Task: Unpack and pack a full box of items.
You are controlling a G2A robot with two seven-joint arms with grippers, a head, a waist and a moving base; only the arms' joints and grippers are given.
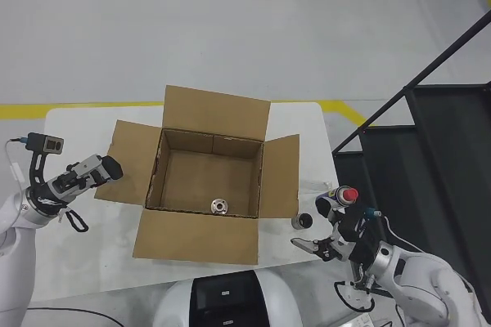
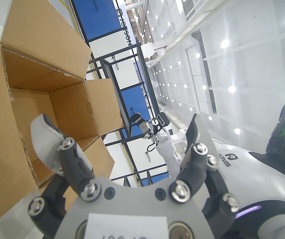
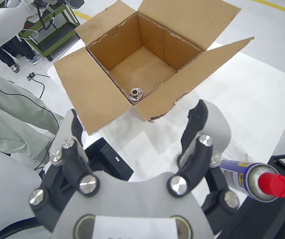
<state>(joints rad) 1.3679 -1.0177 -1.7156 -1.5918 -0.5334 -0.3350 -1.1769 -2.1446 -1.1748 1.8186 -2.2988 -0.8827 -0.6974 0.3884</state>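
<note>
Cardboard box (image 1: 196, 237) at table centre, all four flaps folded outward, presumably to keep the opening free for access from above. Left gripper (image 1: 108, 169) just outside the left flap, released and holding nothing; probably parked clear of the opening. Right gripper (image 1: 308, 245) over the near right corner of the table, also spread wide and empty, close to the items outside the box and well placed for a pick. Spray can (image 1: 341, 196) with red cap at the right table edge, outside the box. Small dark-topped container (image 1: 301, 220) just left of it, beside the right flap. Metal fitting (image 1: 219, 205) alone on the box floor against the near wall; unpacking judged nearly complete, or repacking barely begun. White table (image 1: 303, 123) with rounded corners; pale floor with yellow line (image 1: 65, 108); black stairs (image 1: 442, 147) to the right.
</note>
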